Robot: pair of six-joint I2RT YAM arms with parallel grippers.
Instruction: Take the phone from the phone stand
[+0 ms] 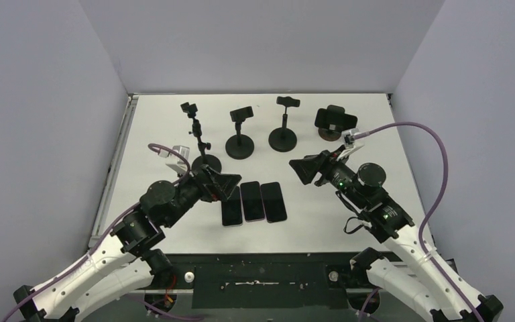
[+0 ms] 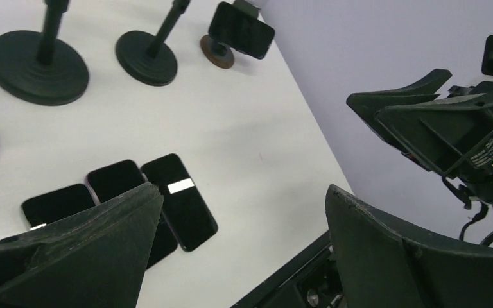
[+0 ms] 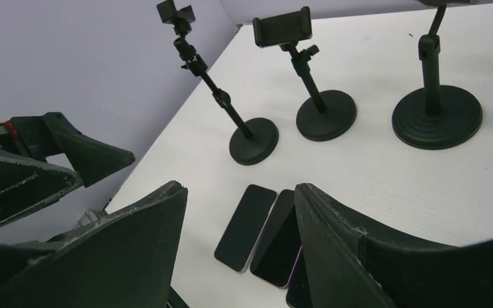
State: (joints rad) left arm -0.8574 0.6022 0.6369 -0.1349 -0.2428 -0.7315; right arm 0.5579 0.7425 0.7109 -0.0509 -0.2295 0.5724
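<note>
1. Left gripper (image 1: 228,186) hovers wide and empty, over the left edge of three loose phones (image 1: 253,202) lying flat on the worktop (image 1: 154,121).
2. Right gripper (image 1: 303,170) hangs with its jaws apart, holding nothing, near the phone (image 1: 335,119) clamped in the far-right phone stand (image 1: 326,133).
3. Likely risk: an unbraced pull tips the stand, or the phone slips out of a shallow grip.

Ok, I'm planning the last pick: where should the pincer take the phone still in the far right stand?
Probably a free short end. The phone sits landscape, with the stand seemingly clamping its long edges midway, so both ends stick out. The right pincer, open and nearest, could come from the right side and pinch front to back.
</note>
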